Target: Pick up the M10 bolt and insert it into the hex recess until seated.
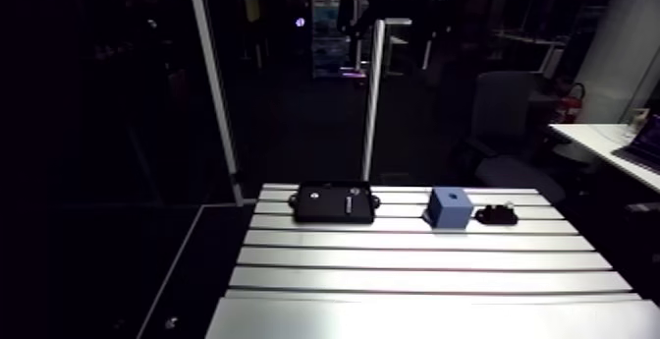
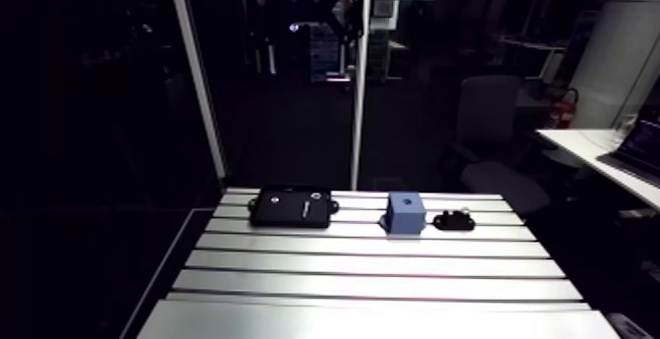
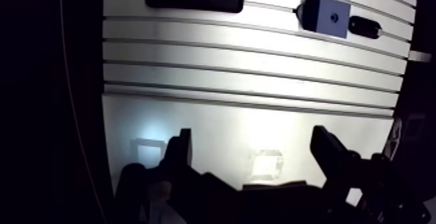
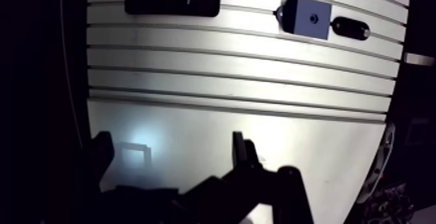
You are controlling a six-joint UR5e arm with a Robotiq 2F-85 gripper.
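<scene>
The slotted aluminium surface (image 1: 412, 264) takes up the lower part of the arm view. Its grooves run side to side, and a smooth strip without slots lies along the near edge. Three things stand on it, all in one row along the far edge.

The largest of them is a flat black case (image 1: 334, 203) with small tabs at its ends. It lies flat at the left of the row as the arm view shows it.

The jaws hang over the smooth near strip, well apart from that row. In the wrist view the two dark fingers (image 3: 180, 154) stand wide apart, released, with only bare metal between them.

To the right of the case, across a clear gap, sits a blue block (image 1: 450, 207) with square sides. A small dark hole (image 3: 334, 17) marks the middle of its top face. Whether that hole is hex-shaped cannot be made out.

Just beside the block, on the side away from the case, lies a low black holder (image 1: 496, 215), oval when seen from above. In the arm view a pale glint on top of it looks like the M10 bolt (image 1: 508, 206) resting on the holder, though it is too small to be sure.
</scene>
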